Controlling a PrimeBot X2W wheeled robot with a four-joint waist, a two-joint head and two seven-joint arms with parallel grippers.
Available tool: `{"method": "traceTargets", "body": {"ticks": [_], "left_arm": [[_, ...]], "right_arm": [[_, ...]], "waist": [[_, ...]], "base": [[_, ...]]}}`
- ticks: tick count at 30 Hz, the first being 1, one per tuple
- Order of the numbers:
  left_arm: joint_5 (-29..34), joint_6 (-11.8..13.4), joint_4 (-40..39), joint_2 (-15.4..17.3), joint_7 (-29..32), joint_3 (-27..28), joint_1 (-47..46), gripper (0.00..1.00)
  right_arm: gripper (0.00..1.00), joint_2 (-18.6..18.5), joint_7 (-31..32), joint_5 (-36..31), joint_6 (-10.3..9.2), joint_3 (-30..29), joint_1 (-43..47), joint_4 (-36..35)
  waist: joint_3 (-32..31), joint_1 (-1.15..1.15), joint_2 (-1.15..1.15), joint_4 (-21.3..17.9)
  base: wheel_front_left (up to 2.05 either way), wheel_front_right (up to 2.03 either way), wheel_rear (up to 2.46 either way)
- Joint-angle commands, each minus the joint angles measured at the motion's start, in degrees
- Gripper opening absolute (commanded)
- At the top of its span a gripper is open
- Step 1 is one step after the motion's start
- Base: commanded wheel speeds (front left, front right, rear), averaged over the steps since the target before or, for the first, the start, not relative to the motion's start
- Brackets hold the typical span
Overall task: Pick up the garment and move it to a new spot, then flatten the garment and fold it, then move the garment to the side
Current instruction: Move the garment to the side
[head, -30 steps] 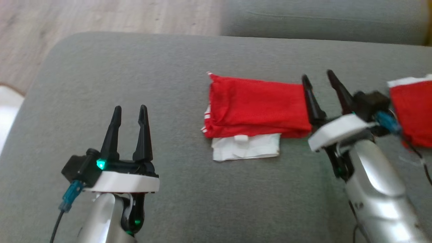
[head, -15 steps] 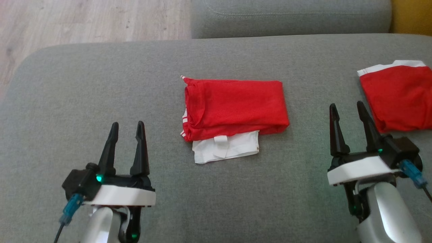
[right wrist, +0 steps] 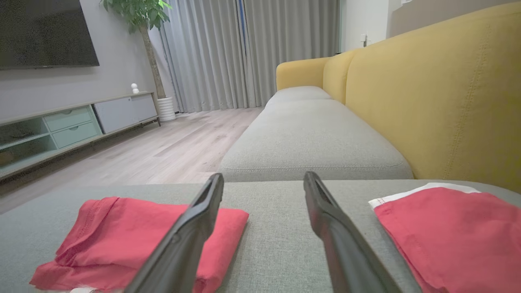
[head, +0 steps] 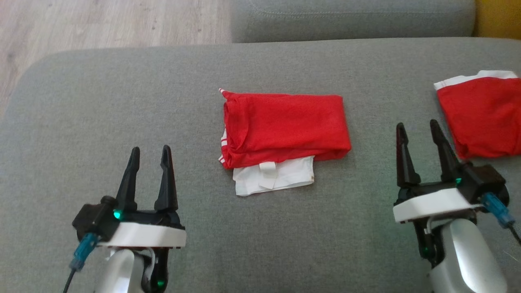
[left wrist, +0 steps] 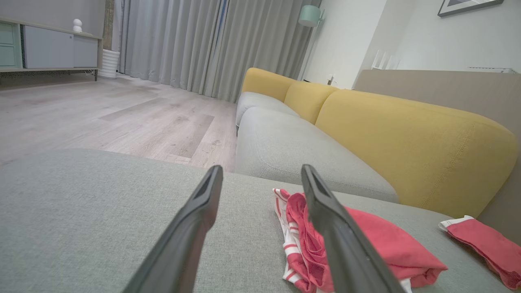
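At the far left, a pale wood-plank floor (head: 101, 20) borders the rounded corner of the grey seat cushion (head: 122, 93), whose cover is a coarse, flat weave. Above the cushion's near left part is the left gripper (head: 150, 147). Its two long, tapering black fingers rise from a white collar and stand spread apart with nothing between them. A small green light shows on its black base.

The garment (head: 285, 122) lies in the middle of the cushion, between the two grippers and touched by neither. It is folded into a rough rectangle. The top layer is fine red mesh with a rolled seam down its left edge, where thin red-and-white stripes peek out. A smooth white layer with a small tab juts from under the near edge.

Further right, the right gripper (head: 417, 123) sits on a glossy silver forearm, its dark fingers likewise parted and empty. Just beyond and to the right of its tips lies a second red cloth (head: 480, 122). It is flat, with a white band along its far edge, and runs off the picture's right side. In the top right corner is a bit of the yellow backrest (head: 498, 18) — smooth and padded.
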Motion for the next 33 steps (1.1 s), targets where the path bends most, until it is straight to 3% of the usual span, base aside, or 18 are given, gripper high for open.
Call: {"method": "traceTargets", "body": {"ticks": [1,11,18,28,29,30,31,32,33], "left_arm": [[-0.3,0.1,-1.9,0.3,-0.3,1.1,-2.3,1.0],[-1.3,0.1,-2.4,0.3,-0.3,-2.5,-5.5,1.0],[-2.5,0.1,-2.3,0.3,-0.3,-4.8,-7.3,1.0],[-3.8,0.1,-2.1,0.3,-0.3,-5.7,-8.7,1.0],[-3.8,0.1,-2.1,0.3,-0.3,-5.7,-8.8,1.0],[-3.8,0.1,-2.1,0.3,-0.3,-5.6,-8.8,1.0],[-3.8,0.1,-2.1,0.3,-0.3,-5.5,-8.8,1.0],[-3.7,0.1,-2.1,0.3,-0.3,-5.5,-8.8,1.0],[-3.5,0.1,-2.1,0.3,-0.3,-5.5,-8.8,1.0]], "right_arm": [[1.0,0.1,-0.5,-0.7,-0.05,1.6,-2.6,-0.8],[1.0,0.1,4.6,-0.6,-0.05,3.8,-11.2,10.0],[1.0,0.1,10.0,6.9,-0.05,3.4,-16.3,19.7],[1.0,0.1,9.9,8.7,-0.05,5.1,-22.9,32.1],[0.8,0.1,9.5,8.2,-0.05,5.3,-23.3,33.1],[0.47,0.1,8.9,7.5,-0.05,5.5,-23.7,33.9],[0.33,0.1,8.0,6.6,-0.05,5.4,-24.2,34.5],[0.01,0.1,6.9,5.5,-0.05,5.4,-24.7,35.1],[0.0,0.1,5.8,4.4,-0.05,5.4,-25.1,35.5]], "waist": [[0.6,0.0,0.0,0.4],[5.4,0.0,0.0,4.0],[7.7,0.0,0.0,6.9],[9.4,0.0,0.0,9.8],[9.3,0.0,0.0,9.9],[9.3,0.0,0.0,9.8],[9.3,0.0,0.0,9.7],[9.2,0.0,0.0,9.4],[9.1,0.0,0.0,9.2]], "base": [[0.0,0.0,0.0],[0.0,0.0,0.0],[0.0,0.0,0.0],[0.0,0.0,0.0],[0.0,0.0,0.0],[0.0,0.0,0.0],[0.0,0.0,0.0],[0.0,0.0,0.0],[0.0,0.0,0.0]]}}
